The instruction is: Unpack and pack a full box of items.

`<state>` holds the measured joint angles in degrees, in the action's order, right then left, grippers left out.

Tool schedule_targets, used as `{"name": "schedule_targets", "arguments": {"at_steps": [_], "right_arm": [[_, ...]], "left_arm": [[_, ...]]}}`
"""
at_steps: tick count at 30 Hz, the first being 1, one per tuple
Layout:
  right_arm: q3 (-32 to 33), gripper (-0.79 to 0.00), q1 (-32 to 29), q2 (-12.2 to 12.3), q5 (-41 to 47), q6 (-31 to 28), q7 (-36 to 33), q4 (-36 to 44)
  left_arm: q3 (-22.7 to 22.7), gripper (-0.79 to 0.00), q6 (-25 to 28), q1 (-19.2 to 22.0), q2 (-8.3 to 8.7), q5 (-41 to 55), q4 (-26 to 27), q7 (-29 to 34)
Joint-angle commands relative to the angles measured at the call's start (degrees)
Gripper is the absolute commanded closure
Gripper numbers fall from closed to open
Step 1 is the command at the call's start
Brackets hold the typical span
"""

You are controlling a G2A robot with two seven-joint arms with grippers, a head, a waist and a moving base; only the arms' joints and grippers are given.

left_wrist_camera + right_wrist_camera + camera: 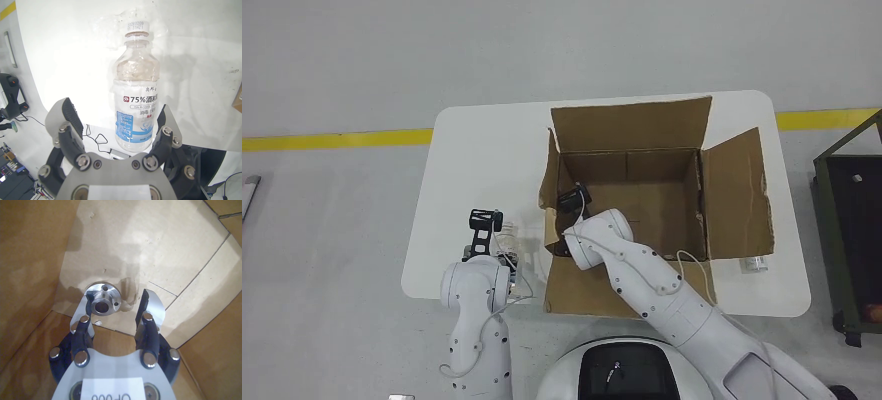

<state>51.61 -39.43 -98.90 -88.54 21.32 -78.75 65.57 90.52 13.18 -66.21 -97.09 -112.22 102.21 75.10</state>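
- On the left side of the white worktop (pixel 472 150), the left claw (pixel 485 222) sits low near the front edge, and its fingers are spread wide, released.
- Between those fingers lies a clear bottle (pixel 137 85) with a white-and-blue label, cap pointing away from the claw (pixel 116 105). It's closer to one finger, with a clear gap to the other.
- Moving along, here's the open cardboard box (pixel 632 125), flaps folded out, with the right arm reaching down inside by its left wall.
- Down in that box, the right claw (pixel 116 298) is spread too, clamping nothing. A round metal flange (pixel 103 301) rests on the box floor, right against one fingertip.
- Just right of the box, a small clear bottle (pixel 755 263) lies on the worktop.
- Far right, a green cart (pixel 852 240) stands on the floor.
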Motion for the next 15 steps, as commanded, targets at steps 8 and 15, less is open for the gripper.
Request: {"name": "schedule_targets", "arguments": {"at_steps": [8,15], "right_arm": [[0.38,-0.099,-0.62,-0.56,-1.77,0.61,-0.17,0.83],[1.61,0.000,-1.10,-0.73,-3.23,0.83,-0.39,1.45]], "left_arm": [[0.00,-0.785,0.00,0.00,0.00,0.00,0.00,0.00],[0.00,-0.785,0.00,0.00,0.00,0.00,0.00,0.00]]}}
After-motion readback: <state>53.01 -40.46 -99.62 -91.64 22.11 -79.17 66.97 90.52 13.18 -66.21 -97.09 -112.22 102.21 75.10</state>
